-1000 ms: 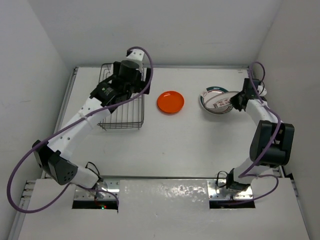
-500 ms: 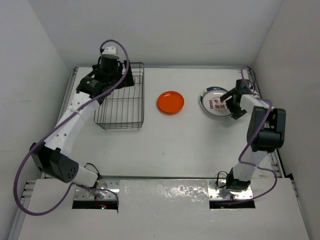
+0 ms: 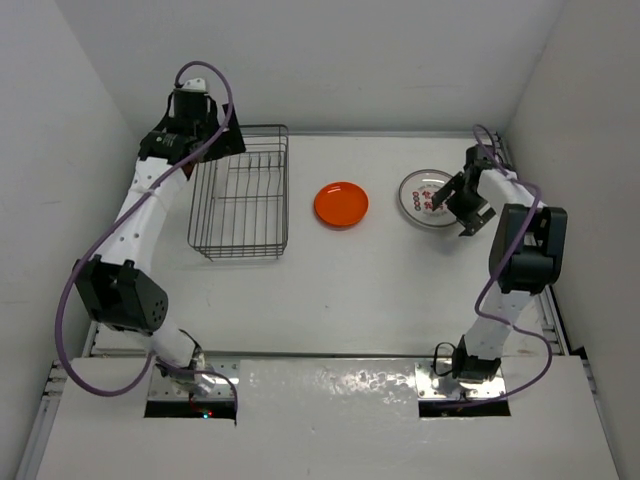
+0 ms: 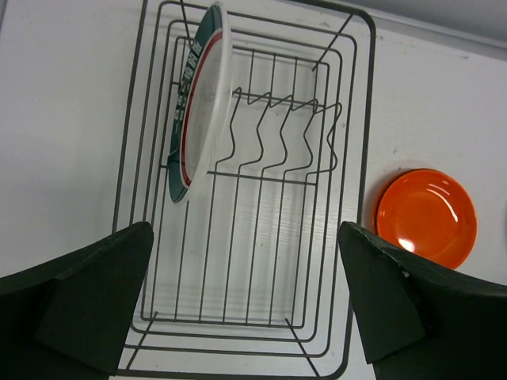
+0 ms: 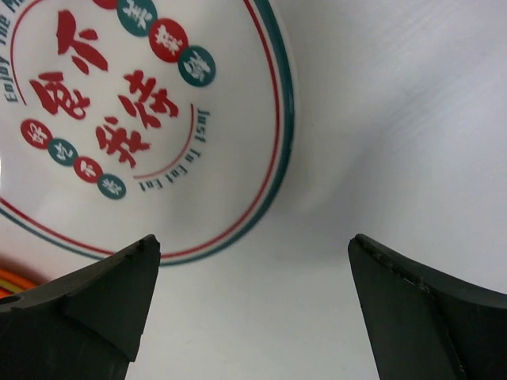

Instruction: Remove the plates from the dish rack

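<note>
Hovering above the dish rack, the left gripper has its fingers spread wide with nothing between them, one finger at each lower corner of the wrist view. One white plate with a dark teal band and a red ring stands on edge in the rack, ahead of the gripper and toward its left finger, leaning against the upright dividers. White lettering runs along the teal band, but it is too foreshortened to read. The other divider slots, directly ahead of the gripper, hold no plate. An orange plate lies flat on the table, outside the rack wall and just ahead of the right finger. The right gripper is also spread wide and holds nothing. A printed plate lies flat ahead of it and toward its left finger, close below the camera. This plate carries large red Chinese characters, small characters inside red and teal dots, and the curved line "Just To Eat Eat" along a red arc. A second line near the rim begins "Enjoy The" and is cut off by the frame edge. An orange sliver shows beneath the plate's rim, beside the left finger; it is the edge of the orange plate.
</note>
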